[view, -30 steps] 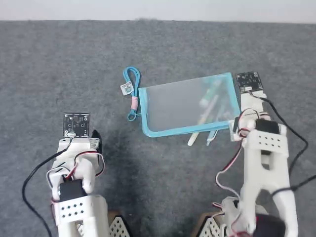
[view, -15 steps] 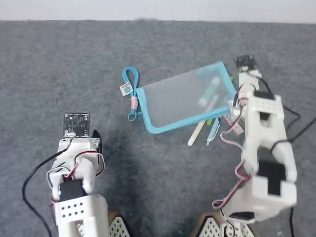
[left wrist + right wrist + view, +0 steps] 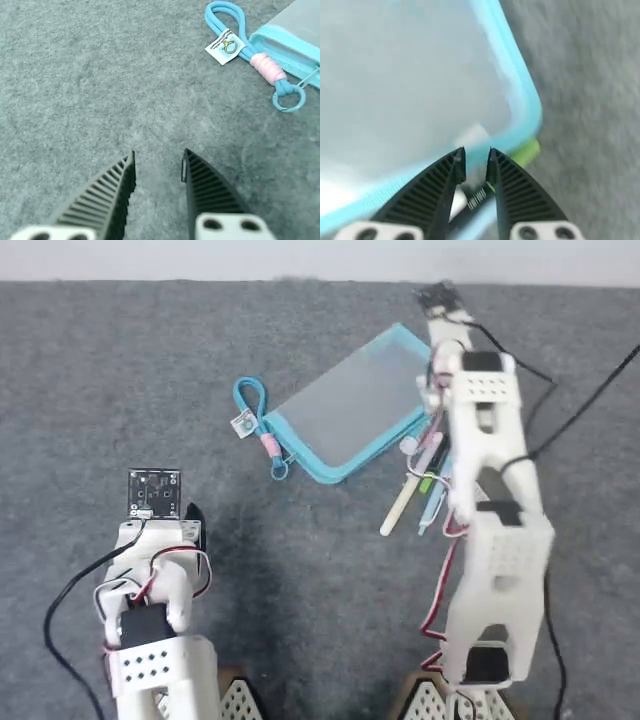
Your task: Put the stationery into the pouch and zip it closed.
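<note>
The clear pouch [image 3: 350, 405] with blue trim lies tilted at the back of the grey carpet, its blue strap [image 3: 252, 410] toward the left. My right gripper [image 3: 435, 390] is at the pouch's right end, shut on its blue edge [image 3: 520, 105] as the right wrist view shows [image 3: 475, 155]. Several pens [image 3: 425, 480] lie loose on the carpet under the right arm, outside the pouch; a green one [image 3: 525, 150] shows beside the pouch's corner. My left gripper [image 3: 195, 520] stands open over bare carpet at the front left [image 3: 157, 162], apart from the strap [image 3: 235, 25].
A small white tag [image 3: 225, 46] and a blue ring [image 3: 287, 100] hang on the strap. The right arm's white body [image 3: 490, 520] stretches over the pens. Grey carpet [image 3: 120, 370] lies open at the left and middle.
The right arm has swung away from the front, pulling the pouch's right end toward the back. The pouch has turned, and the pens that were under it now show on the carpet. The left arm kept still.
</note>
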Robot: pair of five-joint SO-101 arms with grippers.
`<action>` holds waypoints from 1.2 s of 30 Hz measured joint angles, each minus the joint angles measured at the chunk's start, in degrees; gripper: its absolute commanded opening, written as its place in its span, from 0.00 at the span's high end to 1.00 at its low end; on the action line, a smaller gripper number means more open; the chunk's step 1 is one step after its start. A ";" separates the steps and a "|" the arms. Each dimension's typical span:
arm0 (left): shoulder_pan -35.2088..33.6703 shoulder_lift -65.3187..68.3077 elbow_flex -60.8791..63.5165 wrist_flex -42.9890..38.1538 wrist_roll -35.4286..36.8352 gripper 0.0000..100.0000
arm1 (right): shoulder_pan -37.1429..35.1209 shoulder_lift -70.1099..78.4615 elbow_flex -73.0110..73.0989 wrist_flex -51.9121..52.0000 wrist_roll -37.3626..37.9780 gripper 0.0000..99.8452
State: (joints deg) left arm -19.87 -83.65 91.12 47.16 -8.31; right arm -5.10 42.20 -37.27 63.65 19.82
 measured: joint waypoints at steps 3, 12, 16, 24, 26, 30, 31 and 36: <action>0.00 0.00 0.00 0.00 0.00 0.85 | -1.67 4.22 -12.31 6.95 -2.37 0.92; 0.00 0.00 0.00 0.00 0.00 0.85 | -8.44 9.93 -43.96 31.56 -6.24 0.93; 0.00 0.00 0.00 0.00 0.00 0.85 | -15.47 14.33 -53.98 36.75 -4.66 0.95; 0.00 0.00 0.00 0.00 0.00 0.85 | -24.26 21.10 -56.18 36.75 0.26 0.98; 0.00 0.00 0.00 0.00 0.00 0.85 | -25.93 21.10 -56.18 36.75 0.09 0.96; 0.00 0.00 0.00 0.00 0.00 0.85 | -28.22 17.41 -47.56 36.75 -2.81 0.96; 0.00 0.00 0.00 0.00 0.00 0.85 | -28.31 15.03 -43.25 36.75 -3.25 0.96; 0.00 0.00 0.00 0.00 0.00 0.85 | -28.31 -1.76 -15.12 35.60 -3.78 0.96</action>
State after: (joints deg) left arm -19.87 -83.65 91.12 47.16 -8.31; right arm -33.41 40.44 -52.40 99.25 16.04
